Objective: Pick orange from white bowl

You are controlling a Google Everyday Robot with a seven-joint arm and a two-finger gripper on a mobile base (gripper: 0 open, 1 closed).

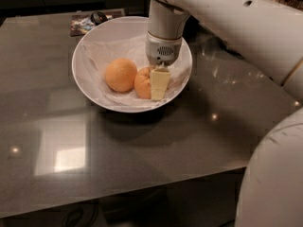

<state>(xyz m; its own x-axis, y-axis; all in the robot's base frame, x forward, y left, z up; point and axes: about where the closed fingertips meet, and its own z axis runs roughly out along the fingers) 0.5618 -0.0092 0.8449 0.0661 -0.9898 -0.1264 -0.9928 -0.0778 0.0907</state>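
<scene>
White gripper (pixel 154 83) sits at the orange (pixel 142 83) in the bowl (pixel 74 70) (holding it? cannot tell). It should squeeze softly, then lift straight.

A glossy white arm shell (pixel 227 18), marked by one small dark hole, is seen tapering to a grey vented wrist (pixel 164 51); the gripper (pixel 155 85) is set inside the white bowl (pixel 75 63).

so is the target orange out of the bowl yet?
In. The orange sits low inside the white bowl, beside the paler orange, with the gripper down against it.
</scene>
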